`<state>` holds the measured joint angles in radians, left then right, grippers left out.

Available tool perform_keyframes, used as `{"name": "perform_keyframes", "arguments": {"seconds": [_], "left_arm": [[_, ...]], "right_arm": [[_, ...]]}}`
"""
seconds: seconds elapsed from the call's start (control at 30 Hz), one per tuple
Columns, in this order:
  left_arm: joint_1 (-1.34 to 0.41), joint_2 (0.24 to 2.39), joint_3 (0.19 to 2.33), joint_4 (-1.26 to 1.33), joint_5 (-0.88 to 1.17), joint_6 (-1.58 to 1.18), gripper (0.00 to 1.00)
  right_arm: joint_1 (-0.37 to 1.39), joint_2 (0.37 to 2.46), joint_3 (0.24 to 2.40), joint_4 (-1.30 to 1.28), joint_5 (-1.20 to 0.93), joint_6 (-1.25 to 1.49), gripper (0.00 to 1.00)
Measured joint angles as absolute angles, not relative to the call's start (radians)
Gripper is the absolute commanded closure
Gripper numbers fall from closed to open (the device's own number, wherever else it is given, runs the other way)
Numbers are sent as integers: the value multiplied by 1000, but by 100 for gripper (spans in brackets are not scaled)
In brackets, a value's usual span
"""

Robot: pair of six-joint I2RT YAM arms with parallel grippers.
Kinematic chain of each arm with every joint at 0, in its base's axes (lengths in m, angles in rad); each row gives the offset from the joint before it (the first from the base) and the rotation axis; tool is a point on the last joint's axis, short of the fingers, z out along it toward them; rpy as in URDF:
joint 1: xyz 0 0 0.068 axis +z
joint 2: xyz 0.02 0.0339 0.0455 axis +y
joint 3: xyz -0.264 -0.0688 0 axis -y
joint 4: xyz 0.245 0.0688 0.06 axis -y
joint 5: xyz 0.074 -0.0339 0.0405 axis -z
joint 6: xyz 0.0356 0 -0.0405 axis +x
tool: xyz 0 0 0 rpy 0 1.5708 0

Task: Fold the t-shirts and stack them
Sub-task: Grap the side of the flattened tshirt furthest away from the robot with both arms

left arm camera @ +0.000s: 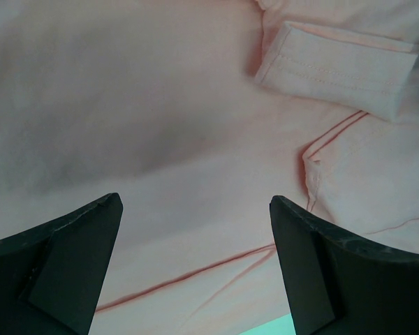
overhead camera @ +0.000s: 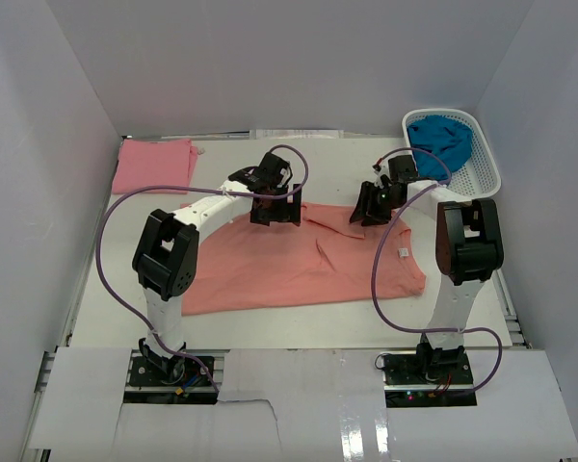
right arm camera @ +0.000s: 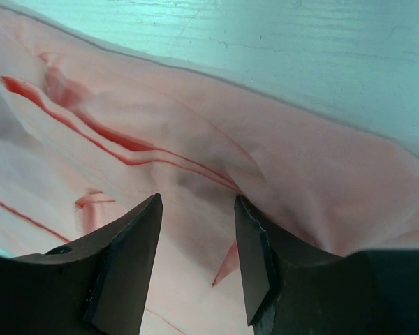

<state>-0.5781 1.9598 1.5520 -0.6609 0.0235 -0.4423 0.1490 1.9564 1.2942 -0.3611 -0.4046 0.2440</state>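
A large salmon-orange t-shirt (overhead camera: 299, 262) lies spread across the middle of the table, its white neck label (overhead camera: 402, 253) near its right edge. My left gripper (overhead camera: 275, 214) hovers over its far edge with jaws wide open above the cloth (left arm camera: 181, 139) and nothing between them (left arm camera: 195, 206); a folded sleeve (left arm camera: 335, 70) lies ahead. My right gripper (overhead camera: 371, 210) is at the shirt's far right corner, jaws partly open (right arm camera: 197, 202) over wrinkled cloth (right arm camera: 126, 118) that bunches against its right finger. A lighter pink t-shirt (overhead camera: 154, 164) lies folded at back left. A teal-blue t-shirt (overhead camera: 441, 140) is bunched in the basket.
The white lattice basket (overhead camera: 486, 168) stands at the back right corner. White walls close in the table on the left, back and right. Purple cables loop from both arms over the shirt. Bare table (right arm camera: 300, 49) shows beyond the shirt's edge.
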Motion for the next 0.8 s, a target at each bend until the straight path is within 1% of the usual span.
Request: {"name": "perform_keyframes", "arguments": {"seconds": [0.33, 0.6, 0.8], "left_arm": [[-533, 1905, 1553, -719, -41, -452, 2], [-430, 1812, 1553, -756, -54, -449, 2], [-321, 1770, 1551, -759, -51, -442, 2]], "right_arm": [[149, 1957, 1294, -356, -386, 250, 48], [149, 1956, 1294, -355, -366, 255, 48], [144, 1952, 1294, -355, -337, 255, 48]]}}
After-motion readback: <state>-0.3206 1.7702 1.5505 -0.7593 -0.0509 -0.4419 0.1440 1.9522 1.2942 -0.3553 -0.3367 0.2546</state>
